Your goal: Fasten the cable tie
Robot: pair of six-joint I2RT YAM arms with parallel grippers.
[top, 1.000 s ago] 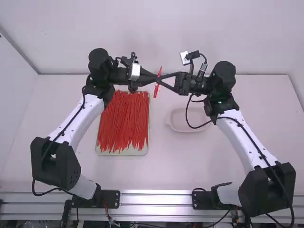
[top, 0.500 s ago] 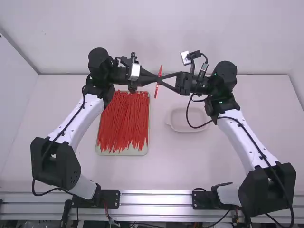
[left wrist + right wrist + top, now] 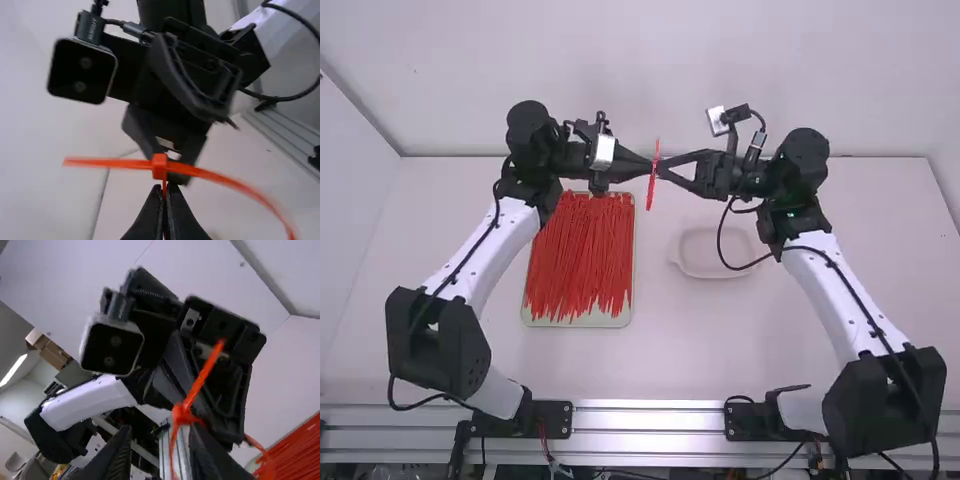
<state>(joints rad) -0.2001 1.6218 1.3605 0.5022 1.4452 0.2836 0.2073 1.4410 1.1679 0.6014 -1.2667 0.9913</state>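
2 robot arms meet in mid-air above the far side of a white table (image 3: 720, 330). The left gripper (image 3: 163, 197) is pinched tight on a red cable tie (image 3: 159, 164), just below its head. The right gripper (image 3: 160, 435) faces it, its 2 fingers parted with the tie's strap running between them. A tray (image 3: 575, 323) of red ties lies on the table beneath.

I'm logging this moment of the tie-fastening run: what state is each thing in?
cable tie: held in the air, strap apparently threaded through its head.
left gripper: shut on the cable tie, right by the head.
right gripper: open, the strap running between its fingers.
tray: flat on the table, filled with red ties.
white dish: on the table, empty.
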